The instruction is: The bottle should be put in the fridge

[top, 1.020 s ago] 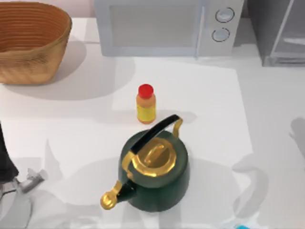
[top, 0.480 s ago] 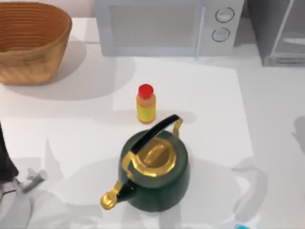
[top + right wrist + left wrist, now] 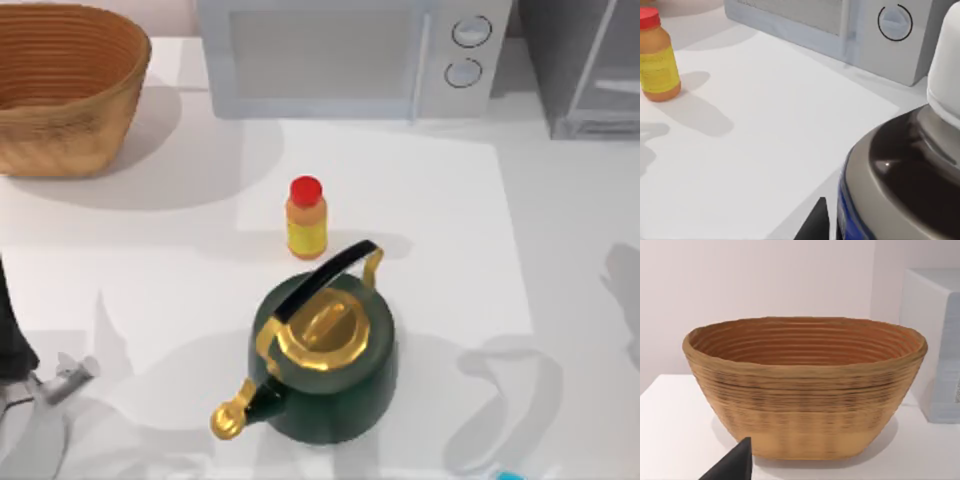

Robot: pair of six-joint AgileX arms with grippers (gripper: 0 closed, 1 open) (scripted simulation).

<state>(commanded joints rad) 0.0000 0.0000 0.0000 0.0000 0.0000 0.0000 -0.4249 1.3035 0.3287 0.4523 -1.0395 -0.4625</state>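
At the far left edge the left arm (image 3: 15,345) sits parked beside the ribbed woven basket (image 3: 62,85). Mid-table, the orange-yellow bottle (image 3: 306,218) stands just behind the glossy green kettle (image 3: 322,350), with bare white table (image 3: 560,230) rightward up to the grey fridge (image 3: 585,65). Another bottle (image 3: 910,170) looms against the right wrist camera, white-capped, dark and smooth; whether the right gripper clamps it, I cannot tell.

White tabletop (image 3: 560,250), woven basket (image 3: 65,85) at upper left of the frame, white microwave (image 3: 345,55) along the top edge, grey fridge (image 3: 585,65) at upper right, orange-yellow bottle (image 3: 306,220) near centre, dark green kettle (image 3: 322,352) just below it
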